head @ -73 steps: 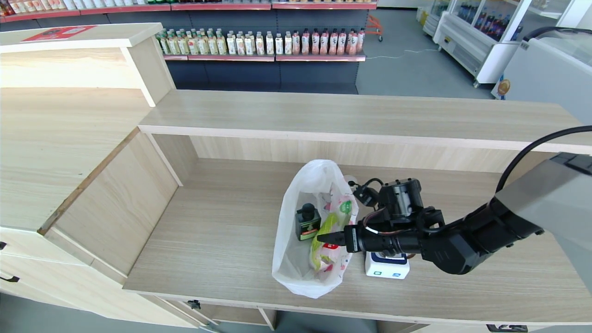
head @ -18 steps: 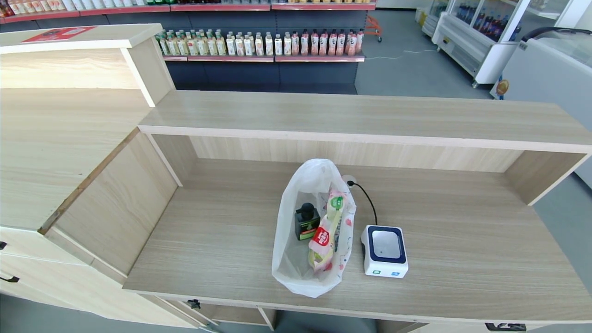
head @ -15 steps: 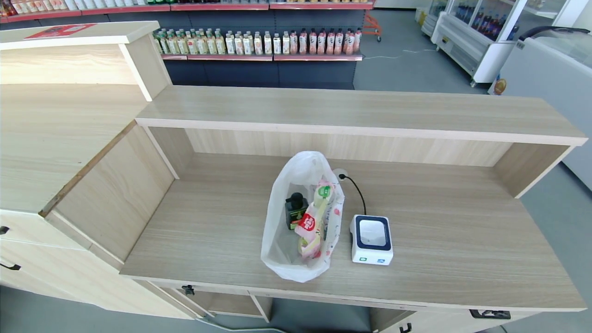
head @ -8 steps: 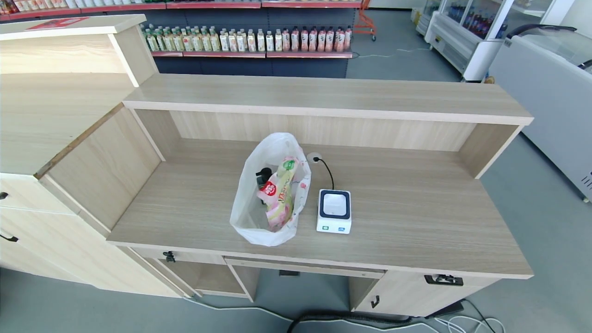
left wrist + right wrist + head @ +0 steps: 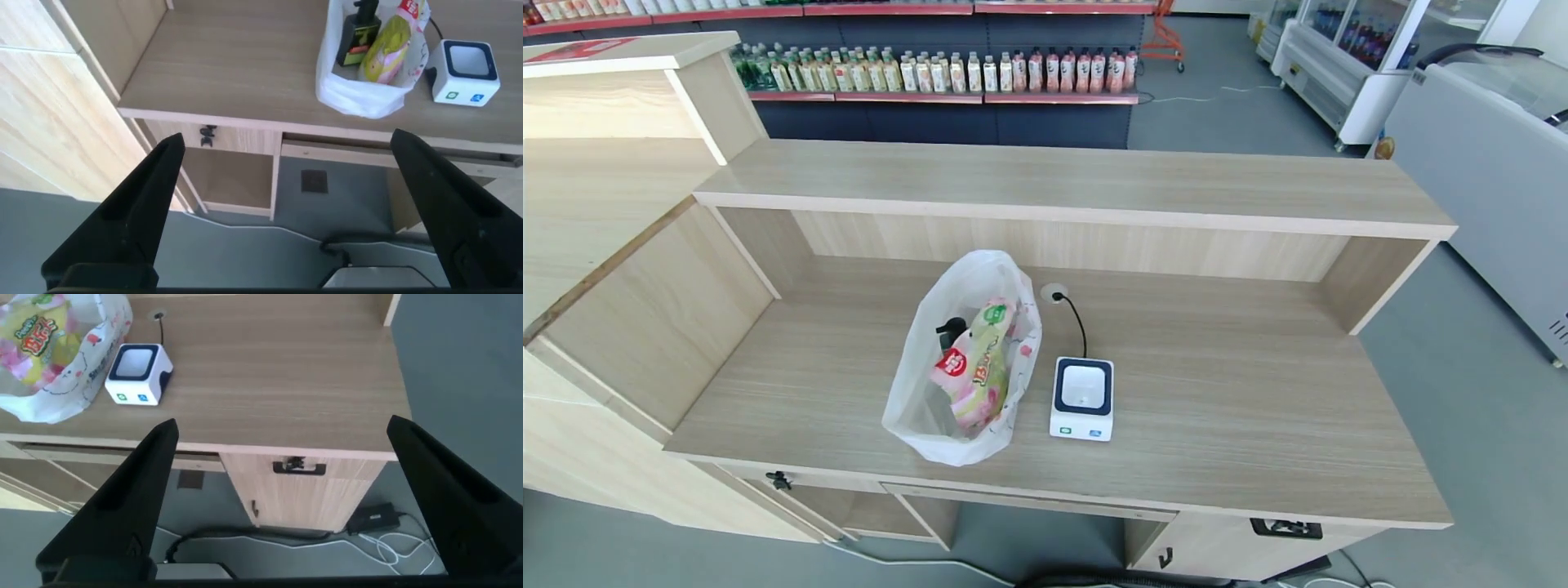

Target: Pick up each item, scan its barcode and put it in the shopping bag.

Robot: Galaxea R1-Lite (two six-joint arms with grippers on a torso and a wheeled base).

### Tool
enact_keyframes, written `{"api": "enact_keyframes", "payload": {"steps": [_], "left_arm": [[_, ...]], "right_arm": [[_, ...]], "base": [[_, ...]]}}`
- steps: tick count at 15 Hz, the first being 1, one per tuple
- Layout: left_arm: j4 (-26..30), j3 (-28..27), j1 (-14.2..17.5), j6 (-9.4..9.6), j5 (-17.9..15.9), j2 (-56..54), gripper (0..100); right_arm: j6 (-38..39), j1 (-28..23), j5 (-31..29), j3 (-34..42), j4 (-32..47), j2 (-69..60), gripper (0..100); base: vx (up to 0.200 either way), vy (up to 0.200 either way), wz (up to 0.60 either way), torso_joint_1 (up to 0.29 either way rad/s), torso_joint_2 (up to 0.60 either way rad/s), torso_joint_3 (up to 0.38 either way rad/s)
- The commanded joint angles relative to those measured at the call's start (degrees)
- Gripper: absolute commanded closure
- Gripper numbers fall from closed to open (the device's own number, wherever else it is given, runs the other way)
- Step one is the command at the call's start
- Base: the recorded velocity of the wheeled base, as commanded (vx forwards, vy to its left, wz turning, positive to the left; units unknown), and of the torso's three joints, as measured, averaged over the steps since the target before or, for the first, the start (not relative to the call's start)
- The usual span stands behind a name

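Status of cycle: bagging step appears complete. The shopping bag (image 5: 980,273) stands open on the tabletop (image 5: 1241,408), left of centre. It holds two items: a snack packet (image 5: 974,371) leaning toward the right wall of the bag, and a dark pump bottle (image 5: 949,331) upright beside it on the left. The scanner (image 5: 1083,398) sits just right of the bag, window facing up, with its cable (image 5: 1078,318) running to the far side.

The left claw (image 5: 288,137) is spread wide and grips nothing. The right claw (image 5: 282,422) is likewise spread and unloaded. Both hang off the near edge of the tabletop, well apart from the bag.

Assessment: both items seen are already bagged, so the task is probably at or near its end. A further cycle calls for locating another item, closing one claw on it, and presenting its barcode over the scanner window before lowering it into the bag mouth.
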Motion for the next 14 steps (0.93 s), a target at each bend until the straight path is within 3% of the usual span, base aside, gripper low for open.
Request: {"api": "enact_keyframes", "payload": {"steps": [1, 5, 6, 14], "left_arm": [[0.0, 0.0, 0.0, -0.01, 0.1, 0.2, 0], [0.0, 0.0, 0.2, -0.27, 0.2, -1.3, 0], [0.0, 0.0, 0.2, -0.27, 0.2, -1.3, 0], [0.0, 0.0, 0.2, -0.27, 0.2, -1.3, 0]], "right_arm": [[0.0, 0.0, 0.0, 0.0, 0.0, 0.1, 0], [0.5, 0.0, -0.4, 0.0, 0.0, 0.1, 0], [0.5, 0.0, -0.3, 0.0, 0.0, 0.1, 100], [0.7, 0.0, -0.1, 0.0, 0.0, 0.1, 100]], "base": [[0.2, -0.2, 0.0, -0.002, 0.01, 0.002], [0.0, 0.0, 0.0, 0.0, 0.0, 0.0], [0.0, 0.0, 0.0, 0.0, 0.0, 0.0], [0.0, 0.0, 0.0, 0.0, 0.0, 0.0]]}}
